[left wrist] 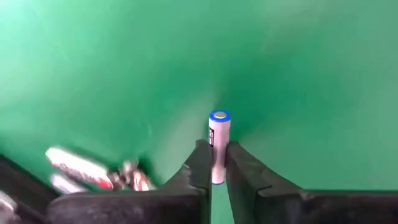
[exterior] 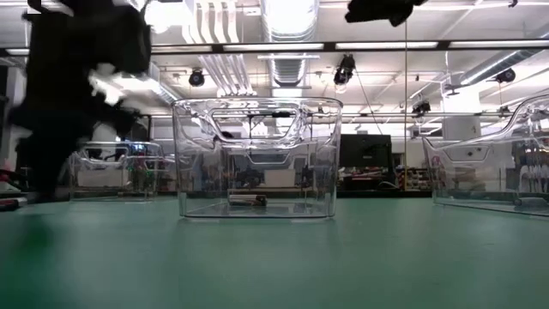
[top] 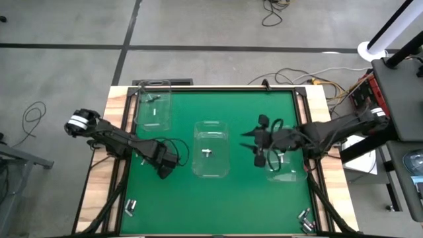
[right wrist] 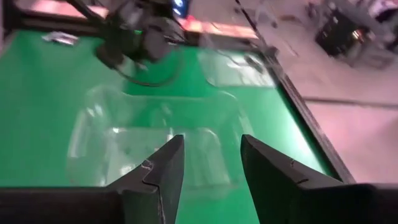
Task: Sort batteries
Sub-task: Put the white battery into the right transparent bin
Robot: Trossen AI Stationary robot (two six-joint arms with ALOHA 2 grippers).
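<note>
Our left gripper point(left wrist: 217, 163) has its jaws clenched on a battery point(left wrist: 218, 138), over the green worktop point(top: 185, 198) left of the middle clear bin point(top: 211, 149). Our right gripper point(right wrist: 210, 163) hangs with jaws released between the middle bin and the right bin point(top: 287, 168). Loose batteries point(top: 131, 207) lie near the front corner; low down, our left arm is just a dark blur.

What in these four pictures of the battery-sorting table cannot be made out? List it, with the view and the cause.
- Held battery: lower end hidden between the left gripper fingers, left wrist view.
- Loose batteries: blurred, left wrist view.
- Right bin: contents covered by the open right gripper, high view.
- Corner batteries: too small to size, high view.
</note>
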